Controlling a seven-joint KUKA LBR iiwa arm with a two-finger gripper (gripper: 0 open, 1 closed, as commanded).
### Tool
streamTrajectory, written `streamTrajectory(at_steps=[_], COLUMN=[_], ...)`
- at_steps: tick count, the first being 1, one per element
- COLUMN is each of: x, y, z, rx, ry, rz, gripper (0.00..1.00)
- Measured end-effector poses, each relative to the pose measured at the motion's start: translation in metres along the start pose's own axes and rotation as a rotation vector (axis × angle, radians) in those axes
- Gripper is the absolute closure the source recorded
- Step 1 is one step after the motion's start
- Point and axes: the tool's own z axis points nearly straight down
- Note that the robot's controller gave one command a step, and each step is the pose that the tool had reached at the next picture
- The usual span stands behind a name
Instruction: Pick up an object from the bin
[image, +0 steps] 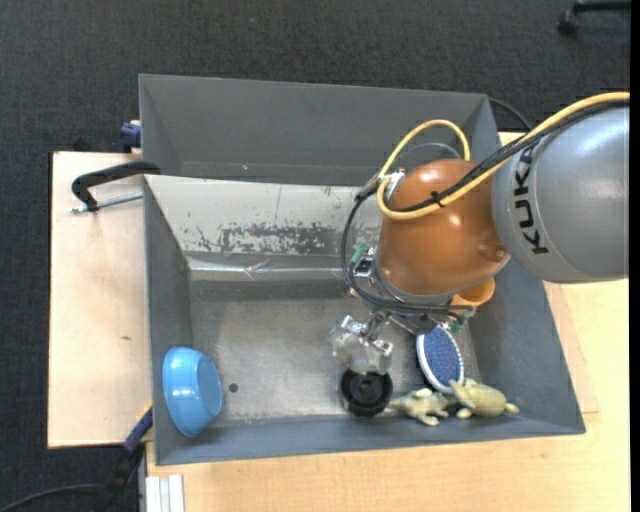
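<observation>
Seen from above, the claw (362, 342) hangs low over the floor of the bin (300, 140), below the arm's orange cover (435, 230). I cannot tell whether it is open or closed, and nothing shows gripped in it. Just in front of it a black round cap (365, 392) lies by the front wall. Right of the cap lie a blue oval brush (438, 358) and a pale yellow toy lizard (455, 402). A blue bowl (192, 390) sits well apart in the front left corner. The cap looks light, stiff and probably smooth. A hold across its rim seems best, though it may skid toward the wall.
</observation>
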Motion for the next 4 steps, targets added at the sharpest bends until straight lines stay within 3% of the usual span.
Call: streamTrajectory(at_steps=[1,2,3,4], x=[0.0,0.014,0.018,0.015], y=[0.0,0.007,0.009,0.007], z=[0.0,-0.022,0.044,0.039], rx=[0.0,0.004,-0.004,0.006], ry=[0.0,-0.003,0.004,-0.003], rz=[0.0,-0.617,-0.5,-0.499], gripper=[0.0,0.0,0.0,1.0])
